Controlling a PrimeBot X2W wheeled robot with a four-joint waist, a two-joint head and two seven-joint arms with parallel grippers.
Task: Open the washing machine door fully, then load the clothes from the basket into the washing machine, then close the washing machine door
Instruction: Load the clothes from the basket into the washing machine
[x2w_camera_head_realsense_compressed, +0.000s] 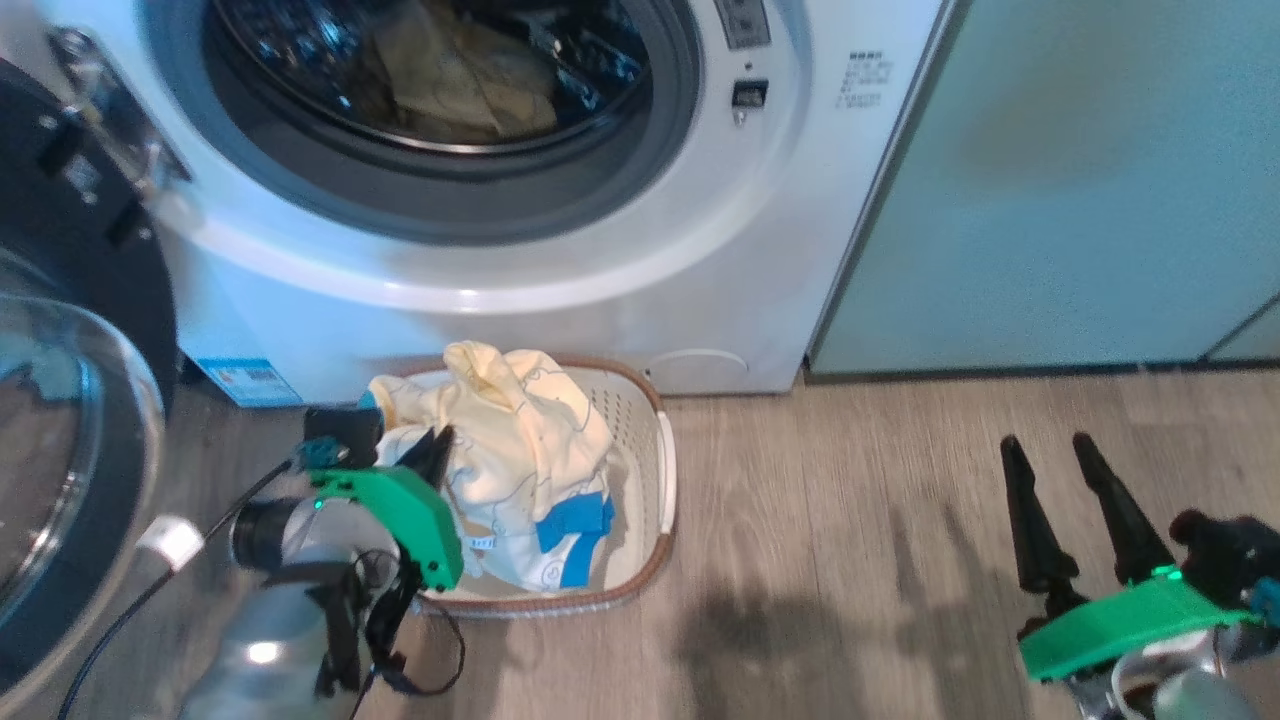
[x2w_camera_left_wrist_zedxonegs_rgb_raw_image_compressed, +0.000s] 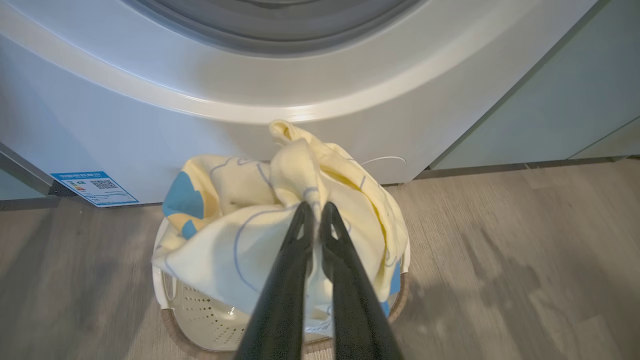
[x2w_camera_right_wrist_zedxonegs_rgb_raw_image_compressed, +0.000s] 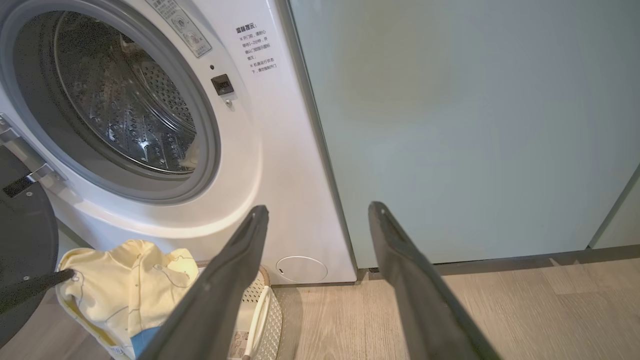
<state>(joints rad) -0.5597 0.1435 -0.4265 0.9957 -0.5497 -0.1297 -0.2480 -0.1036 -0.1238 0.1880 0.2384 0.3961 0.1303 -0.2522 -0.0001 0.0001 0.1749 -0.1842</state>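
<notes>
Left gripper (x2w_camera_left_wrist_zedxonegs_rgb_raw_image_compressed: 315, 212): fingers pinched shut on a fold of the cream-yellow garment (x2w_camera_left_wrist_zedxonegs_rgb_raw_image_compressed: 235, 250). The cloth is drawn up in a peak, blue outlines and blue patches showing, and the rest of it hangs above the basket (x2w_camera_left_wrist_zedxonegs_rgb_raw_image_compressed: 200, 315).

The basket sits on the wood floor (x2w_camera_head_realsense_compressed: 850, 560) just in front of the washing machine (x2w_camera_head_realsense_compressed: 620, 270). The washing machine door (x2w_camera_head_realsense_compressed: 70, 230) is swung open at left. A second cream piece (x2w_camera_head_realsense_compressed: 460, 80) lies in the drum.

Right gripper (x2w_camera_head_realsense_compressed: 1045, 450): fingers spread, nothing between them. It is low over bare floor, well apart from the basket, and faces the pale green cabinet (x2w_camera_head_realsense_compressed: 1050, 180).
</notes>
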